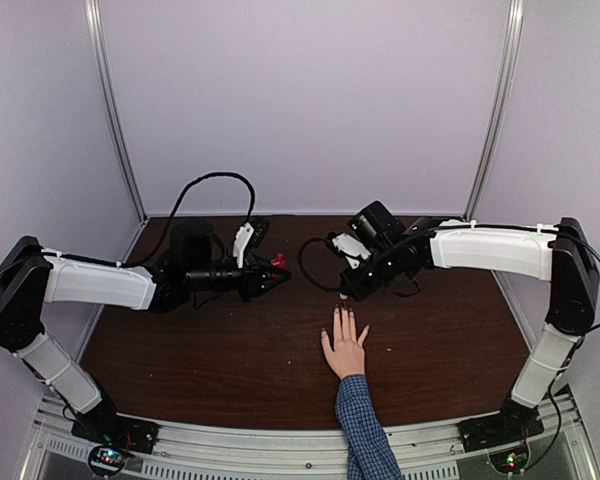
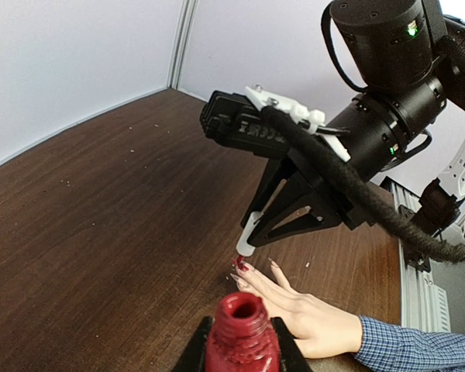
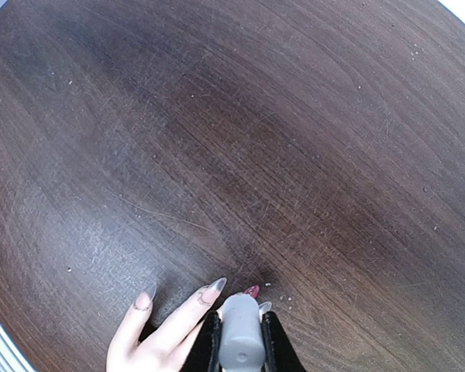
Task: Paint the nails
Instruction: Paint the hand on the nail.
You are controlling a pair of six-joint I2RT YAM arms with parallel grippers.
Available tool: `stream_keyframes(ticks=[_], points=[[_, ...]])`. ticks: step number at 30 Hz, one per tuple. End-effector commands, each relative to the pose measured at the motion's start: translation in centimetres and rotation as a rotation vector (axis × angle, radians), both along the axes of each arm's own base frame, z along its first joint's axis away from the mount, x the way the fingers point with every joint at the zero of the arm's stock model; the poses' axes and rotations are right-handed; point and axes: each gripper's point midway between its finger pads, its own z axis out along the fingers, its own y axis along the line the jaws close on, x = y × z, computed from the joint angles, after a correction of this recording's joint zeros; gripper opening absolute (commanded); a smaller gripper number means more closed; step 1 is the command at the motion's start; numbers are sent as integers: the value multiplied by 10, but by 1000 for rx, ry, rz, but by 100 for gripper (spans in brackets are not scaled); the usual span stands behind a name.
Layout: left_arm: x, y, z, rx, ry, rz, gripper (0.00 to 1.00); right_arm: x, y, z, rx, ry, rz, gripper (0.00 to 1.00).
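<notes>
A light-skinned hand (image 1: 345,348) with a blue checked sleeve (image 1: 365,437) lies flat on the dark wooden table, fingers pointing away. Its long nails show in the right wrist view: one (image 3: 252,291) is dark red, the others (image 3: 215,288) look clear. My right gripper (image 1: 346,292) is shut on the white brush cap (image 3: 240,335), the brush tip touching the red nail (image 2: 242,266). My left gripper (image 1: 272,272) is shut on the open red polish bottle (image 2: 241,335), held left of the hand.
Black cables (image 1: 215,185) loop over the back of the table. The white booth walls (image 1: 300,90) with metal corner posts close the back and sides. The metal rail (image 1: 280,450) runs along the near edge.
</notes>
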Motion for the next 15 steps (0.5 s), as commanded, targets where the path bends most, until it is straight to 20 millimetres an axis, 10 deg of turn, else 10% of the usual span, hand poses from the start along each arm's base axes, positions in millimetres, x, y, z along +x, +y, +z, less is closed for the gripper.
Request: stream_keyframes(ticks=[1, 15], points=[[2, 1, 13, -35, -51, 2, 0, 9, 6, 8, 20, -24, -9, 0], [3, 0, 15, -35, -53, -2, 0, 14, 1, 9, 6, -37, -27, 0]])
